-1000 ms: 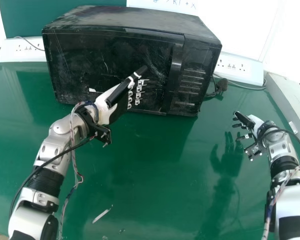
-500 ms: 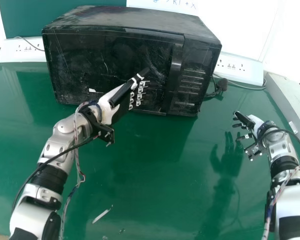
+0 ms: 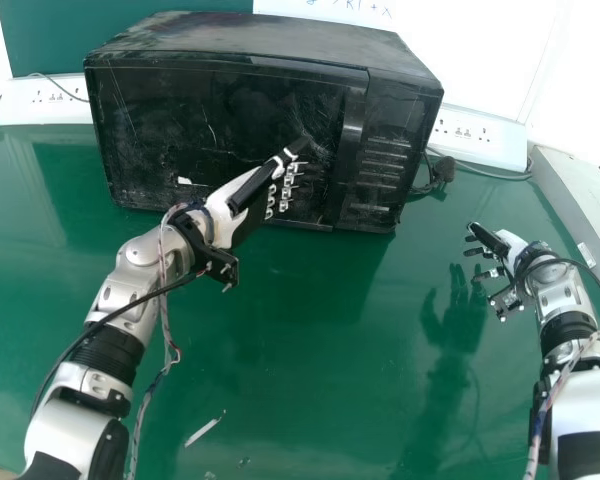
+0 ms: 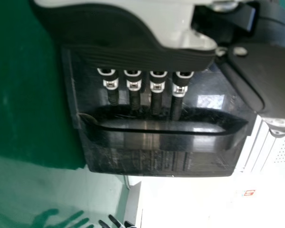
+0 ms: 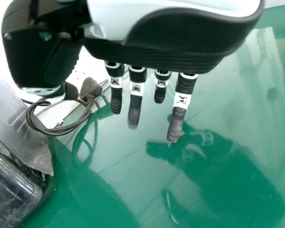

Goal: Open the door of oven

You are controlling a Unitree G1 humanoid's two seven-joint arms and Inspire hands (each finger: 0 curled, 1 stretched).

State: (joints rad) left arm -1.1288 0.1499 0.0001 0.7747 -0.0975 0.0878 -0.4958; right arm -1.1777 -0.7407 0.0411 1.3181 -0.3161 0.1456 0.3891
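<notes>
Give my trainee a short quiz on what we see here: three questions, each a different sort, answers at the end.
1. Multiple choice: Where is the left hand?
A) On top of the oven
B) In front of the oven's door
C) Over a power strip

2. True or false: The door stands wide open.

3. Fill in the blank: In the head view, the plug lies to the ____ of the oven, on the same side as the right hand.

Key: 1 B; 2 false; 3 right.
</notes>
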